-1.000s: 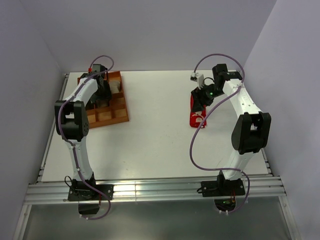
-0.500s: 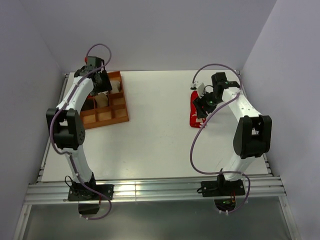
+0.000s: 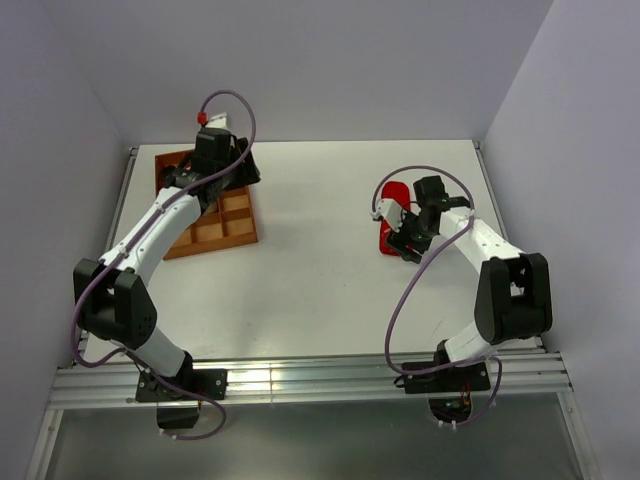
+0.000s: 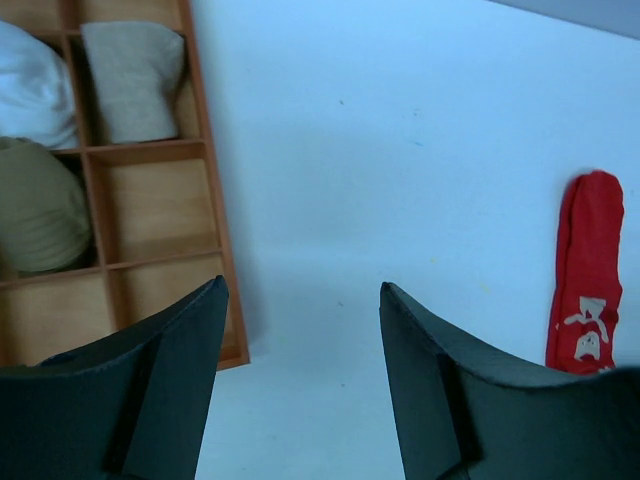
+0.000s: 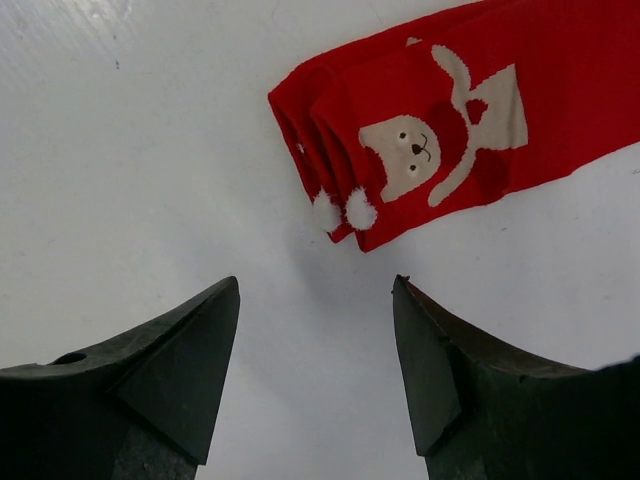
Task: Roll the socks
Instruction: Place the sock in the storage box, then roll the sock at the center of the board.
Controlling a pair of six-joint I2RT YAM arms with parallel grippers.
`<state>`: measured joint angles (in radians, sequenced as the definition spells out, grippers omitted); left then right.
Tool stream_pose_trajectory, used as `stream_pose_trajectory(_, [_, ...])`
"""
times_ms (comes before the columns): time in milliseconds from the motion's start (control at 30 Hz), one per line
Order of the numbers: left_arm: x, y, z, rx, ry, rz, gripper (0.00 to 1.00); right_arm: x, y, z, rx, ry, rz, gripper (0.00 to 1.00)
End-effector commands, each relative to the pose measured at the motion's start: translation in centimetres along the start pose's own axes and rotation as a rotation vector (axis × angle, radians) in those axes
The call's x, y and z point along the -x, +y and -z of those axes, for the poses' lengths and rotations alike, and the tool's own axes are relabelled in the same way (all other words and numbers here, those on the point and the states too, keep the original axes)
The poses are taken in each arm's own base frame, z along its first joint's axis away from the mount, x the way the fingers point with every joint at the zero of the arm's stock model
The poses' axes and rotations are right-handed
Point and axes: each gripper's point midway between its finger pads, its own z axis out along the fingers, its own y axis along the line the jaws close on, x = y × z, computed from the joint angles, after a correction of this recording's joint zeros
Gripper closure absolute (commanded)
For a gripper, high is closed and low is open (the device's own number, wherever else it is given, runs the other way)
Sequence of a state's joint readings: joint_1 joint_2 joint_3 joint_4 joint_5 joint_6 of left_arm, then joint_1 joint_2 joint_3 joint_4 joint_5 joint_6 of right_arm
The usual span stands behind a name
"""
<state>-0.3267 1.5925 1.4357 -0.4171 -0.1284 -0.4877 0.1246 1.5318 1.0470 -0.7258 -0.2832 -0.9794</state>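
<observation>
Right wrist view: right gripper (image 5: pixel 315 290) stood part open, empty, below the red sock (image 5: pixel 500 140) at upper right; best to pinch its end squarely.

Tray (image 3: pixel 232 226) on the table (image 3: pixel 320 285), far left, bundles (image 4: pixel 130 68) inside; sock (image 5: pixel 560 100) far right.

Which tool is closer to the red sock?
Right. The right tool hovers beside the red sock; the left tool is far off, by the wooden compartment tray.
</observation>
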Motion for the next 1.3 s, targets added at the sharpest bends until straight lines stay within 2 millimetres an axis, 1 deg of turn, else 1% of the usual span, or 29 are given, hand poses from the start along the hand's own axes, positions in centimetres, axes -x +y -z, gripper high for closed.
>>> stream_pose_trajectory(0, [1.8,-3.2,1.4,-0.104,-0.111,0.019,0.33,0.9,-1.9,0.1,-0.086,-0.038,0.107,0.3])
stream_pose_trajectory(67, [2.0,-3.7,1.5,-0.12,-0.12,0.017,0.33,0.8,-1.9,-0.3,-0.079,-0.032,0.121,0.26])
stream_pose_trajectory(167, [2.2,-3.8,1.5,-0.118,-0.132,0.011,0.33,0.9,-2.1,-0.8,-0.067,-0.019,0.135,0.24])
stream_pose_trajectory(233, [2.4,-3.9,1.7,-0.12,-0.146,0.007,0.33,0.9,-2.3,-1.3,-0.066,-0.01,0.147,0.24])
stream_pose_trajectory(367, [2.7,-3.8,1.7,-0.112,-0.149,0.0,0.33,0.6,-2.4,-3.0,-0.067,0.022,0.176,0.23])
stream_pose_trajectory(433, [2.9,-3.8,1.8,-0.105,-0.151,-0.005,0.33,0.8,-2.2,-3.5,-0.059,0.037,0.204,0.23])
stream_pose_trajectory(533, [3.1,-3.7,1.9,-0.095,-0.149,-0.014,0.33,1.1,-2.2,-3.7,-0.057,0.044,0.216,0.24])
stream_pose_trajectory(700, [3.1,-3.5,1.8,-0.086,-0.152,-0.032,0.33,1.6,-2.9,-4.8,-0.055,0.082,0.221,0.25])
stream_pose_trajectory(733, [3.0,-3.5,1.8,-0.084,-0.15,-0.033,0.32,1.2,-2.8,-5.4,-0.037,0.097,0.208,0.27])
stream_pose_trajectory(800, [2.9,-3.3,1.9,-0.078,-0.151,-0.039,0.32,1.1,-2.9,-5.7,-0.042,0.111,0.204,0.29])
stream_pose_trajectory(900, [2.9,-3.1,1.9,-0.073,-0.153,-0.043,0.32,0.9,-2.9,-6.3,-0.047,0.122,0.198,0.36])
stream_pose_trajectory(933, [2.8,-3.2,1.9,-0.072,-0.152,-0.044,0.32,0.7,-2.8,-6.6,-0.045,0.129,0.188,0.43])
stream_pose_trajectory(1000, [2.7,-3.0,1.6,-0.056,-0.155,-0.046,0.33,0.8,-2.7,-6.7,-0.047,0.128,0.171,0.53])
stream_pose_trajectory(1033, [2.4,-3.2,1.7,-0.057,-0.154,-0.053,0.33,0.9,-2.7,-6.8,-0.049,0.126,0.17,0.62])
stream_pose_trajectory(1067, [2.2,-3.3,1.5,-0.054,-0.149,-0.055,0.33,0.8,-2.4,-6.8,-0.045,0.123,0.168,0.65])
stream_pose_trajectory(1100, [1.9,-3.2,1.4,-0.047,-0.148,-0.057,0.33,0.8,-2.4,-6.8,-0.045,0.123,0.167,0.66])
stream_pose_trajectory(1200, [1.0,-3.8,1.5,-0.052,-0.156,-0.063,0.34,1.3,-1.4,-6.6,0.003,0.105,0.156,0.7])
stream_pose_trajectory(1233, [0.6,-3.9,1.6,-0.048,-0.158,-0.064,0.35,1.7,-0.8,-6.4,0.033,0.091,0.148,0.7])
stream_pose_trajectory(1267, [0.2,-3.9,1.9,-0.049,-0.159,-0.052,0.35,2.6,0.0,-5.8,0.091,0.057,0.138,0.7])
